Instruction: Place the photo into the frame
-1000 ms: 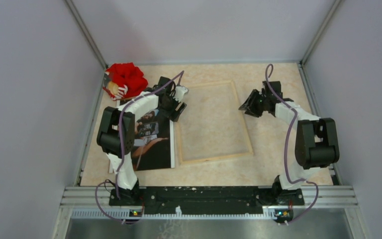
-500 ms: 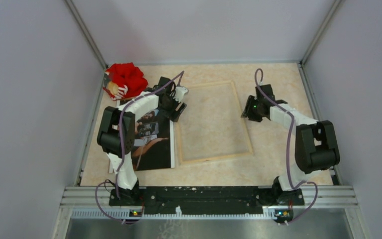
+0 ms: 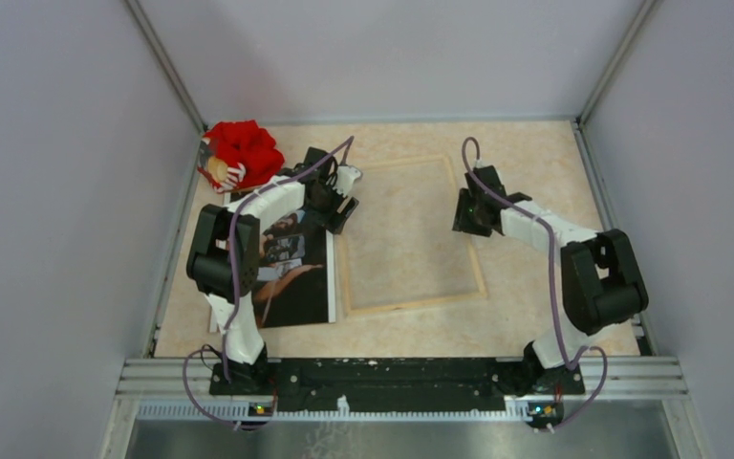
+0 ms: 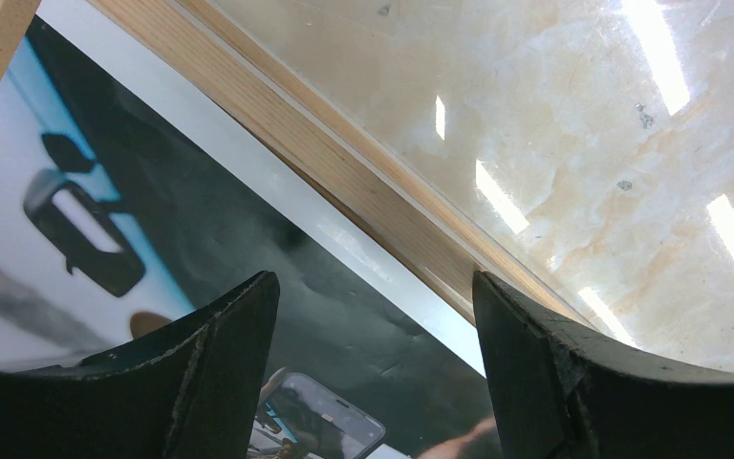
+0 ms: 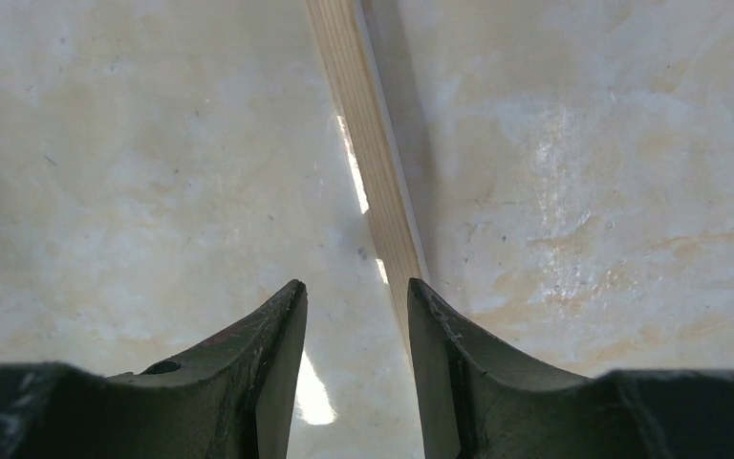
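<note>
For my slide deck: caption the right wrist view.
Right gripper, jaws open, poised over the wooden rail of the frame on the marbled table.

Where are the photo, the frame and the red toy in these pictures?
photo (image 3: 301,277), top view, on its dark printed face.
frame (image 3: 416,302), top view, on the near wooden rail.
red toy (image 3: 247,148), top view, on the middle of its red body.
</note>
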